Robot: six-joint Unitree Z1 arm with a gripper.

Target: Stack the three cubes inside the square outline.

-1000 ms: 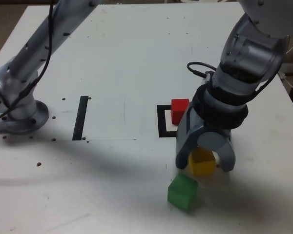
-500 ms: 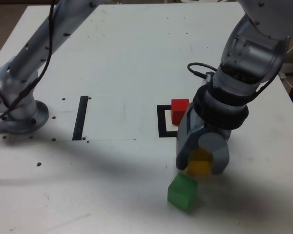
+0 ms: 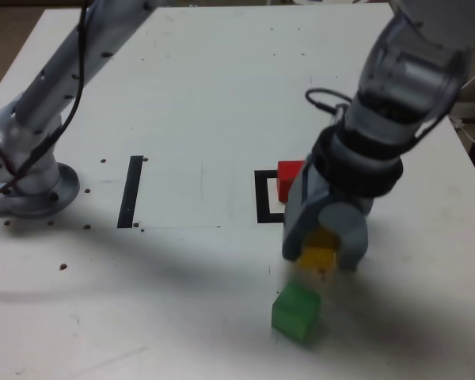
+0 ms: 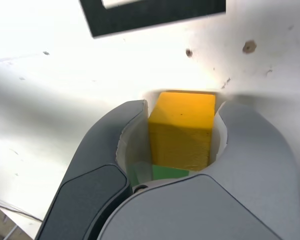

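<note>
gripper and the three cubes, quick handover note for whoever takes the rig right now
Gripper: shut on the yellow cube, which looks just lifted off the table.
Red cube: sits in the square outline, partly hidden by the arm.
Green cube: loose on the table, just in front of the gripper in the exterior view.
Done: red placed, yellow grasped.
Left: set yellow on red, then stack green on top.
</note>
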